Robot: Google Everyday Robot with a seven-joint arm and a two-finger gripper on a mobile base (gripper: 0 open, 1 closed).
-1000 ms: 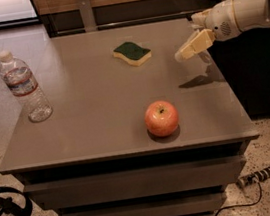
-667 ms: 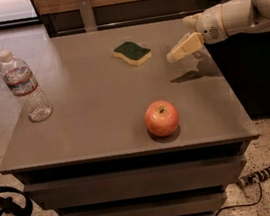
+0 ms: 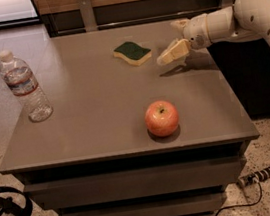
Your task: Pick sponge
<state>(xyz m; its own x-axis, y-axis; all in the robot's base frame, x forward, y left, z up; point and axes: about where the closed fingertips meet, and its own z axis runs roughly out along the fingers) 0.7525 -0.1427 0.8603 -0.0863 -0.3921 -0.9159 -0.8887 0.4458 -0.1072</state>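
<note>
The sponge (image 3: 133,52), dark green on top over pale yellow foam, lies flat at the back middle of the grey table (image 3: 91,116). My gripper (image 3: 168,44) reaches in from the right on a white arm and hovers just above the table, a short way right of the sponge and not touching it. Its tan fingers (image 3: 172,52) are spread apart and hold nothing.
A red apple (image 3: 162,118) stands near the front right of the table. A clear plastic water bottle (image 3: 24,86) stands upright at the left edge. A wooden wall with metal brackets (image 3: 86,8) runs behind the table. A cable lies on the floor at lower right.
My gripper has moved left along the back of the table, closer to the sponge. The sponge, apple and bottle have not moved.
</note>
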